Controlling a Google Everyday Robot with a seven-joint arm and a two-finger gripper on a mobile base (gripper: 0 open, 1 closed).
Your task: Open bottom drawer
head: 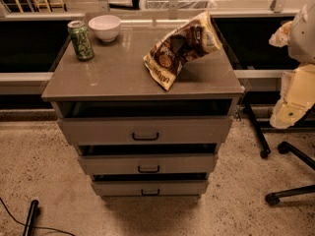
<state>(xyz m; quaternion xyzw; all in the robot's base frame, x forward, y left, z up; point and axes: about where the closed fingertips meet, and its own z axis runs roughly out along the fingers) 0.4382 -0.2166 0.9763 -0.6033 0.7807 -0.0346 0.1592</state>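
Bottom drawer [149, 186], lowest of three in the grey cabinet [113, 75], stands barely ajar. The gripper [294, 100] hangs at the right edge, well apart, and it is spread wide open, so we judge the approach unstarted. Next we must reach the small black handle [150, 192] and pull straight out; a can [80, 40], bowl [104, 27] and snack bag [179, 48] sit on top, with a speckled floor [39, 161] below.

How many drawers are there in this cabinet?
3, stacked: the top drawer, the middle drawer below it, the bottom drawer lowest. No more seem hidden. The gripper is at the right edge, away from them.
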